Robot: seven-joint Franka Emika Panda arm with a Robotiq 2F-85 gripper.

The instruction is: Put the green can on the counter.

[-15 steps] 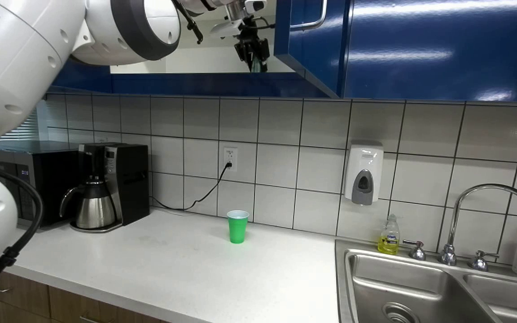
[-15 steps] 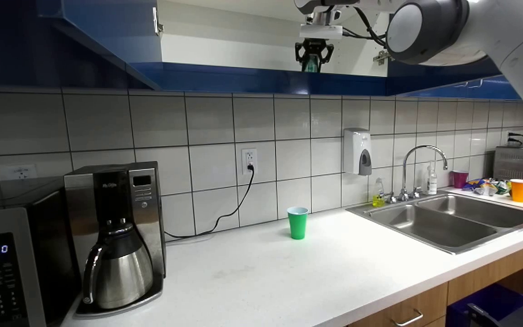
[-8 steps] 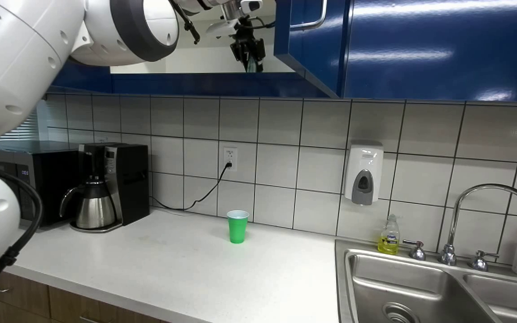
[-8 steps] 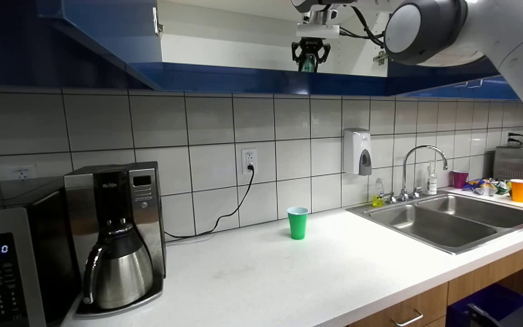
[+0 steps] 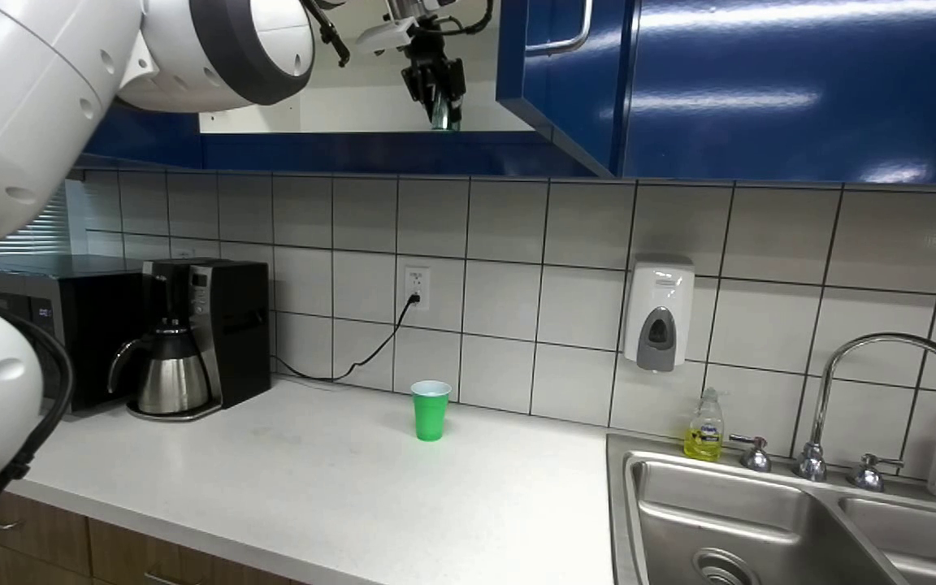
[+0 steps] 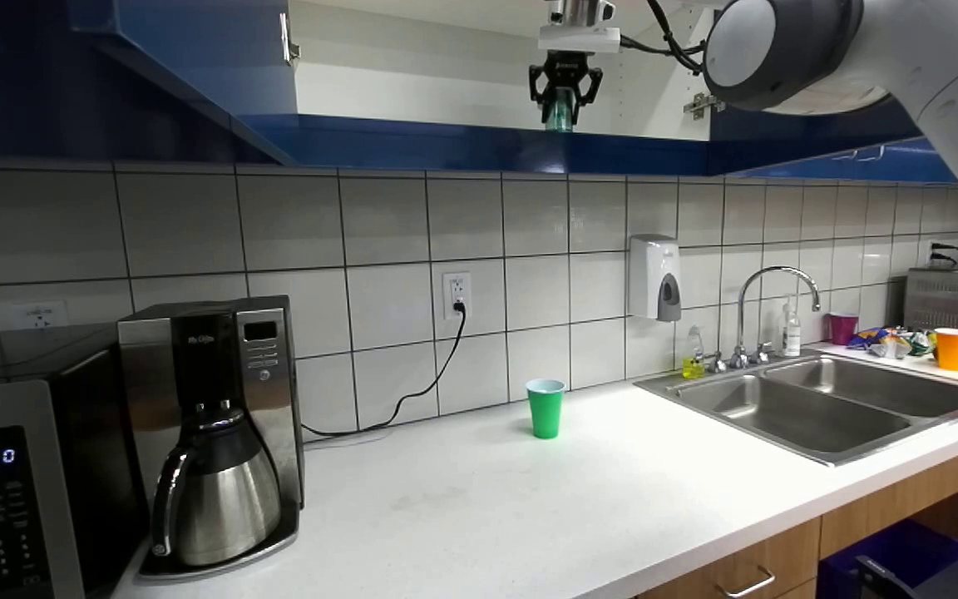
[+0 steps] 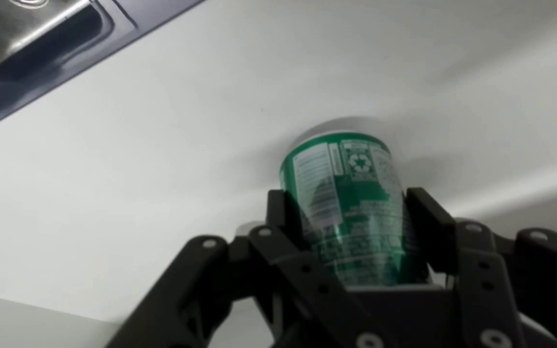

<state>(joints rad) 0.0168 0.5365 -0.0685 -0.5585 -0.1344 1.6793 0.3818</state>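
The green can (image 7: 341, 166) is in the wrist view, with white print and a recycling mark. It also shows partly in both exterior views (image 5: 445, 115) (image 6: 560, 116), inside the open wall cabinet. My gripper (image 7: 346, 200) has a finger against each side of the can and is shut on it. The gripper shows in both exterior views (image 5: 435, 85) (image 6: 565, 100), pointing down. The can's lower end is hidden behind the cabinet's front edge in the exterior views; I cannot tell whether it touches the shelf (image 7: 153, 169). The off-white counter (image 5: 314, 487) lies below.
The blue cabinet rail (image 6: 487, 148) runs in front of the can. An open blue door (image 5: 569, 89) stands beside the arm. On the counter are a green cup (image 6: 545, 412), a coffee maker (image 6: 225, 482) and a microwave (image 6: 38, 466). The steel sink (image 5: 622, 504) is at one end.
My gripper and the green can have moved together, toward the left in both exterior views, and slightly up in the last half second. More of the can shows above the rail. The green cup has not moved.
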